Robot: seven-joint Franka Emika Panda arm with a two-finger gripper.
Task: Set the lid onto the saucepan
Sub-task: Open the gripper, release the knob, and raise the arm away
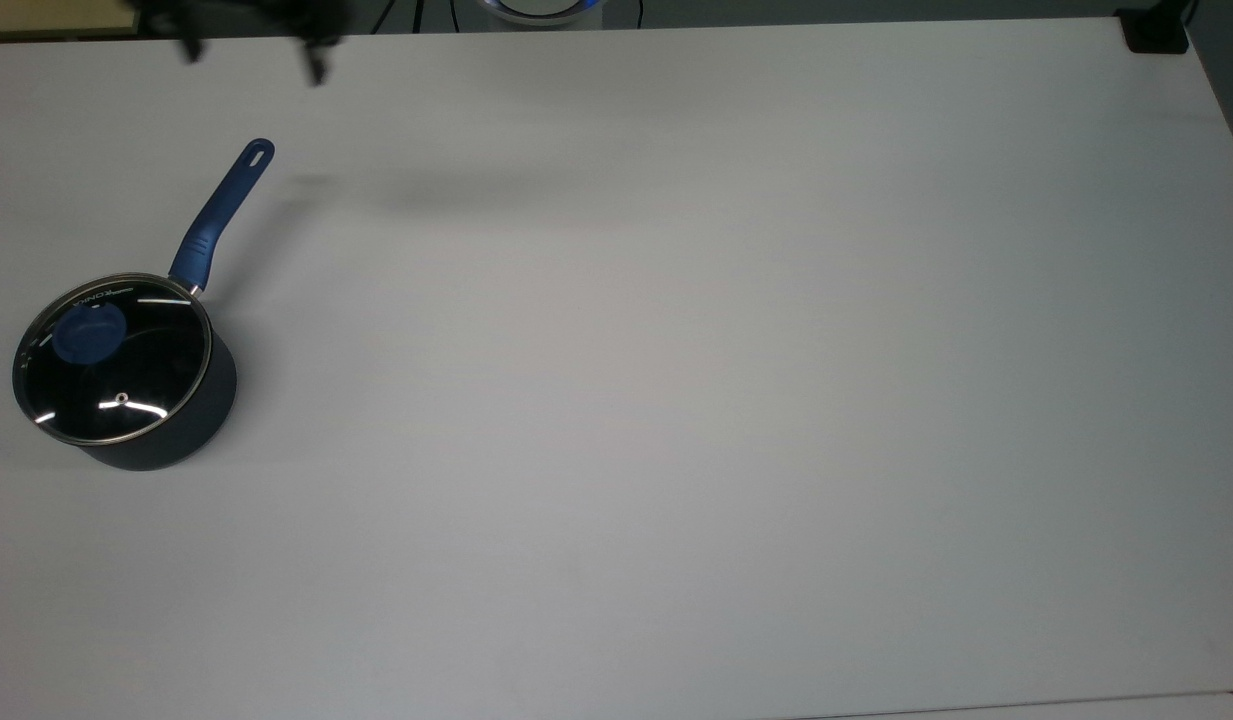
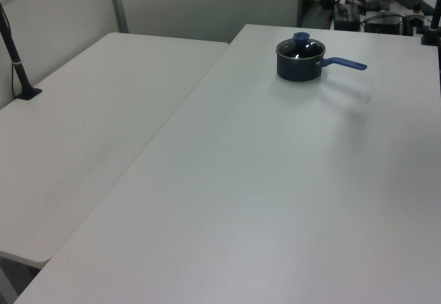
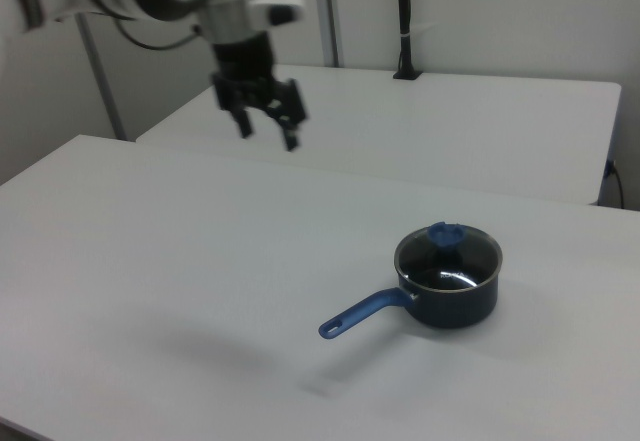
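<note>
Lid [image 1: 114, 370] sitting flat on the saucepan [image 1: 176, 440], metal rim lining up all the way round the pot's edge, blue knob sticking up in the middle. Same story in the right view: lid [image 3: 447, 249] resting level on the saucepan [image 3: 460, 301], nothing tilted or hanging off. Pot parked near the top view's left edge of the white table [image 1: 676, 400], long blue handle pointing up and toward the top view's right, slot at the far end. In the left view, saucepan [image 2: 298, 67] standing toward the far end of the table, handle poking out to the left view's right, lid [image 2: 300, 47] capping it.

Gripper [image 3: 265, 129] hanging up in the air well apart from the pot, off toward the right view's upper left, fingers spread wide and gripping nothing at all. In the top view, gripper [image 1: 253, 55] showing as a dark blur at the upper edge, well apart from the handle tip. A second white table [image 2: 89, 125] standing alongside.
</note>
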